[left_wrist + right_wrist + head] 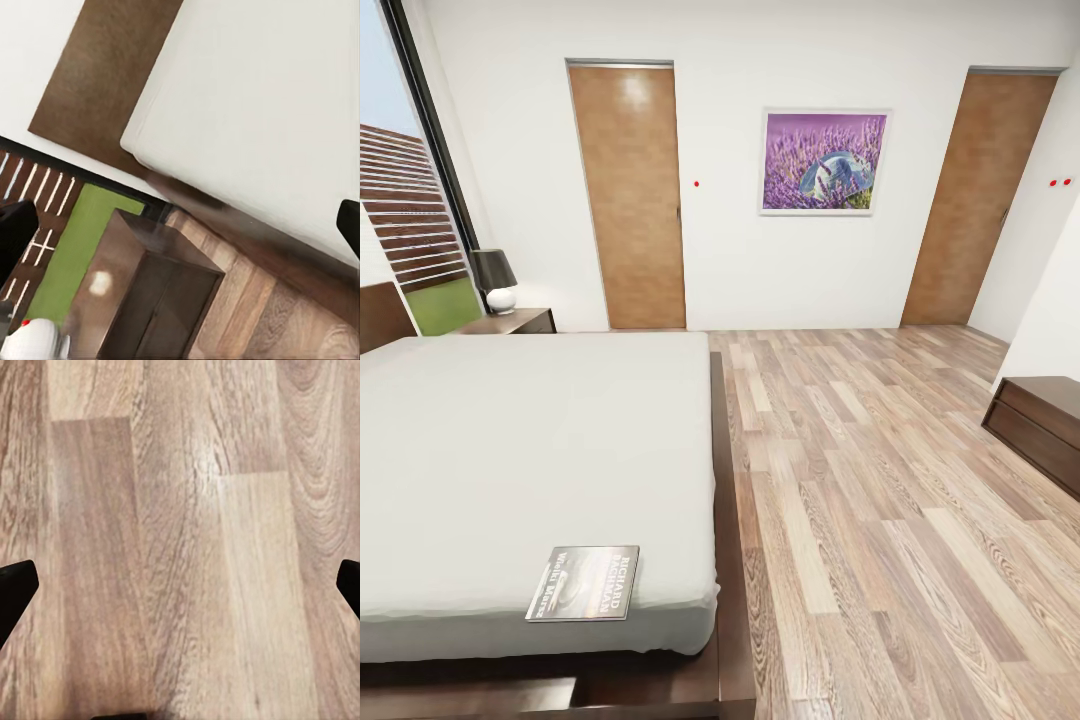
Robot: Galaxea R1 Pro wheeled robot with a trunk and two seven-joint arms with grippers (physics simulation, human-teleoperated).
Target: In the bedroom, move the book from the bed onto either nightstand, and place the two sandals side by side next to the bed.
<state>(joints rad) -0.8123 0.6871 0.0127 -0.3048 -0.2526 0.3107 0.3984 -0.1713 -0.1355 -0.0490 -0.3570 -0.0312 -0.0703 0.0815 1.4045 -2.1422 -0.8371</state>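
Book handling has not begun: the left gripper (180, 225) stands spread, its two black fingertips (16, 232) at opposite edges of the left wrist view with nothing between them. The right gripper (180, 585) is likewise spread and empty, its black fingertips (15, 585) apart over the light wood-plank floor (180, 510).

Beyond the left gripper, the left wrist view records a corner of the plain light-grey mattress (262, 112) on its dark brown platform, the dark brown wooden headboard (105, 67) against the white wall, and a low dark brown glossy nightstand (150, 292) just beside the bed, with a white rounded lamp base (34, 339) on it. Green ground and slats show through the black-framed window (75, 240) behind it.

In the head view, the small thin paperback book (583, 583), dark-covered with white block lettering, lies flat on the large low platform bed (530, 450), near the mattress's near right corner. Nothing else rests on the mattress. A second nightstand (510, 321) stands at the bed's far side, near the window, carrying a table lamp with a black shade (493, 279). A dark brown low drawer cabinet (1040, 425) stands by the right wall, well apart from the bed, with open floor between. Two brown wooden doors (628, 195) flank a purple framed picture (824, 162) on the far white wall.
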